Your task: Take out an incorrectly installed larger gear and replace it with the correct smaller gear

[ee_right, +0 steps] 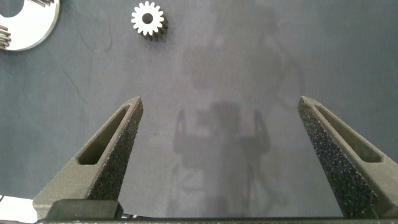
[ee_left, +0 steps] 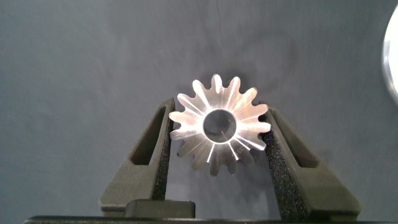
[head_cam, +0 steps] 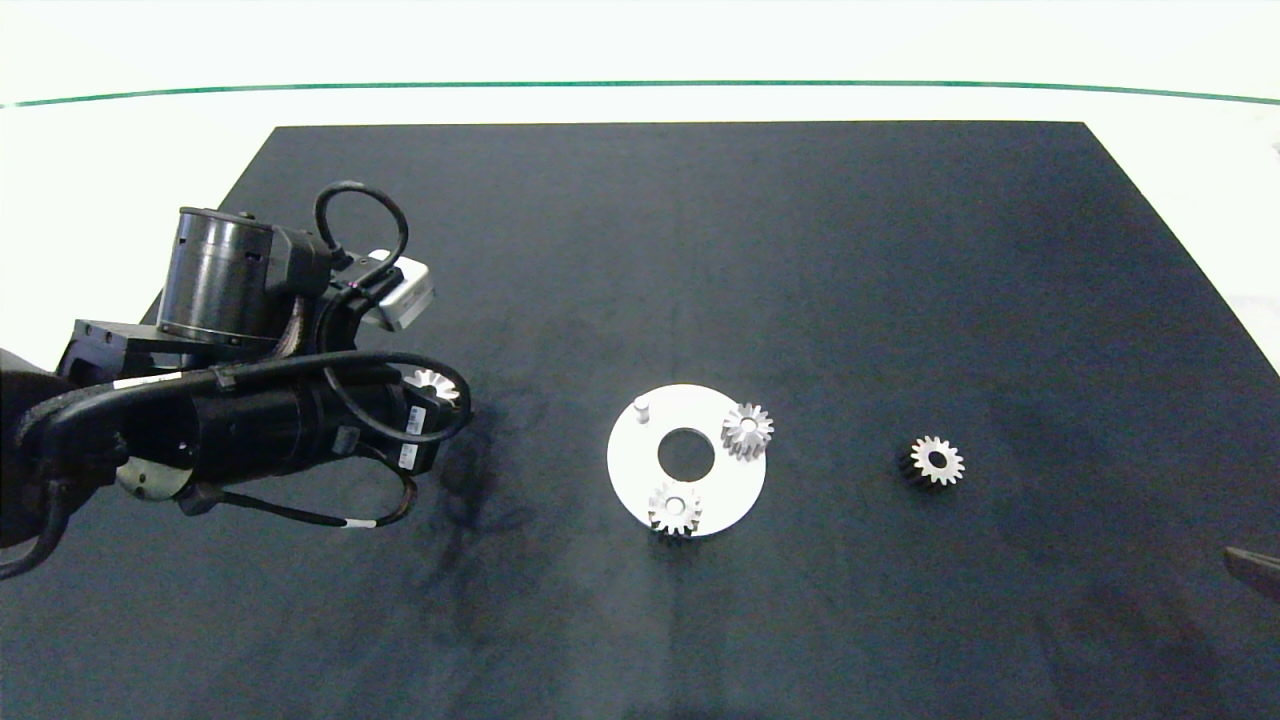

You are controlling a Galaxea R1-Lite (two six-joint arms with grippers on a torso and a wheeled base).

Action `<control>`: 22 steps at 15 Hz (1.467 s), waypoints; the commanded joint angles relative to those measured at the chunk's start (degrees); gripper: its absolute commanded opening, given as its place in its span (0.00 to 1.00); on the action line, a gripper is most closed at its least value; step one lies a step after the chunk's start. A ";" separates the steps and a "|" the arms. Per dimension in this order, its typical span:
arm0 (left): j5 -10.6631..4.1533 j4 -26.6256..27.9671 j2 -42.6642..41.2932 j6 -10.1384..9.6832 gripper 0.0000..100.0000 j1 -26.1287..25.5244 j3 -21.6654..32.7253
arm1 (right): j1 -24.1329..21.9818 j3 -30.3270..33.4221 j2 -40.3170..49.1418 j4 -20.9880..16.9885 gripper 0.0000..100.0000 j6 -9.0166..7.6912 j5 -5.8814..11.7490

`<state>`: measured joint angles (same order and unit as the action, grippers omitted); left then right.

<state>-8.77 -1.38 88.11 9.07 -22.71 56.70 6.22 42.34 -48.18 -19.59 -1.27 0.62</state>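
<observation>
Left gripper (ee_left: 217, 134) fingers clamped on larger gear (ee_left: 219, 123) — right gripper (ee_right: 221, 155) wide open, idle.

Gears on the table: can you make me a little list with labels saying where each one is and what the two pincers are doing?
larger gear: held in the left pincer, away from the disc
white disc: on the black mat, two gears mounted, one peg bare
smaller gear: loose on the mat, right of the disc
right pincer: open, holding nothing, near the loose gear
</observation>
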 commanded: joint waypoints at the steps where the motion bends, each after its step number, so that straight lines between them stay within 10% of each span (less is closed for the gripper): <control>1: 0.15 -0.03 0.30 0.07 0.31 0.12 -1.50 | 0.02 -0.24 -0.78 -0.10 1.00 -0.05 -0.01; 15: 1.73 -5.57 2.41 0.07 0.31 0.12 -7.92 | -0.06 -0.68 -0.07 -0.10 1.00 -0.05 0.08; 16: 2.09 -5.57 2.24 0.16 1.00 0.12 -8.09 | -0.06 -0.68 -0.07 -0.19 1.00 -0.05 0.08; 22: 2.52 -5.39 0.13 -0.02 1.00 0.21 -7.66 | -0.06 -0.77 -0.25 -0.19 1.00 -0.05 0.08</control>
<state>-6.14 -6.80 88.92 8.97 -22.49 49.14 6.11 41.58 -48.31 -19.63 -1.29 0.71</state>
